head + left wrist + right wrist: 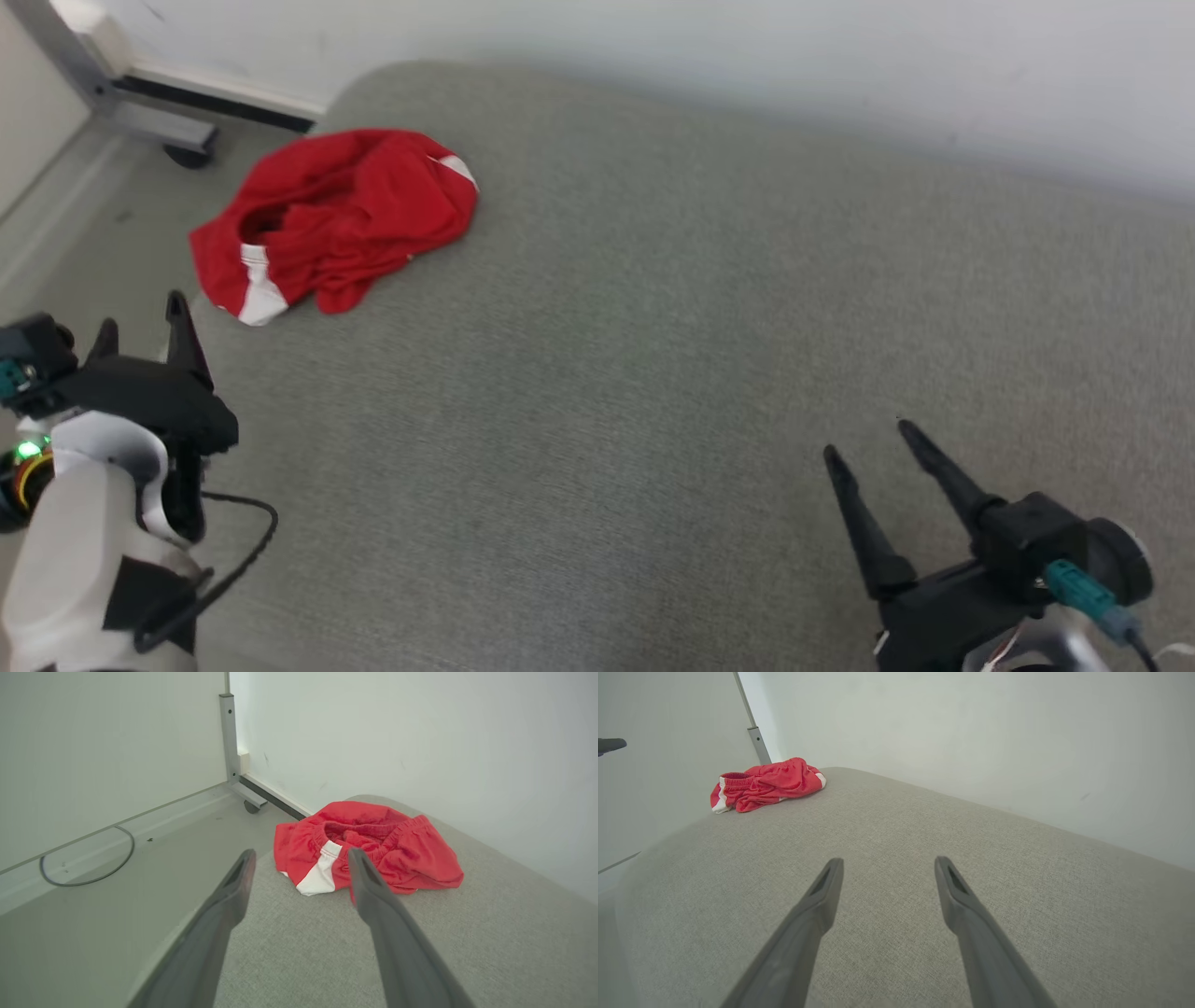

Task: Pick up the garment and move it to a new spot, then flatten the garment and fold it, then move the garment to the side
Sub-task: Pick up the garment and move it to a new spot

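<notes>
Since the crumpled red fabric garment with white panels (336,219) lies at the far left corner of the grey padded surface (653,373), the left gripper (140,315) hovers near it, fingers (373,896) released and empty, probably poised to pick it up, while the right gripper (866,439), likewise released, hangs well apart.

A pair of shorts (336,219) lies on the table (653,373), at its far left corner, close to the wall (747,65) behind. The left gripper (140,313) is over the table's left edge, just before the shorts and apart from them. The right gripper (866,439) is at the near right, well apart.
</notes>
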Motion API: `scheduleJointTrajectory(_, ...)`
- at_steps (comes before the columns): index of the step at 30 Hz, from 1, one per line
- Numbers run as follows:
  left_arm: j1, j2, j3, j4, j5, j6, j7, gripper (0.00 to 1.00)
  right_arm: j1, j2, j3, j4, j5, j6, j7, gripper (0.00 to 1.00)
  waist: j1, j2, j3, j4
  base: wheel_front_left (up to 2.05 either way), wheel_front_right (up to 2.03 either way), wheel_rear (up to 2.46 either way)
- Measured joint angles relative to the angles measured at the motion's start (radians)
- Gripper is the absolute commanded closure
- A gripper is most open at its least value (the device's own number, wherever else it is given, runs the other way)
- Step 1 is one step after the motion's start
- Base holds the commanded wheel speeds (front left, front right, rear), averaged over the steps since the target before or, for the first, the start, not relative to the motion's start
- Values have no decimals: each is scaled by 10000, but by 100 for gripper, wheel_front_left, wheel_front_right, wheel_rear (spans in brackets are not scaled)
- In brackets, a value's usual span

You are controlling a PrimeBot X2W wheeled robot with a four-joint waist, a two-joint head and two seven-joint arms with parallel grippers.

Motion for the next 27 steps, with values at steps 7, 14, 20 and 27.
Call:
scheduleJointTrajectory(7,-1346,301,13,1588,-328,-316,483,0,231,-405,-247,-1532,-35,0,686,0,1,0,1287,-673,0,0,0)
scheduleJointTrajectory(14,-2450,700,71,2579,-577,-336,500,0,262,-472,-194,-2280,-40,0,905,0,1,1,2218,-1454,0,0,0)
scheduleJointTrajectory(20,-3062,1014,100,3095,-660,-339,171,0,462,-366,-385,-2554,-65,0,938,0,-1,0,2753,-2107,0,0,0)
scheduleJointTrajectory(27,-3556,1221,-169,3841,-558,-343,174,0,421,-240,-366,-2587,-79,0,755,0,-2,0,3413,-2581,0,0,0)
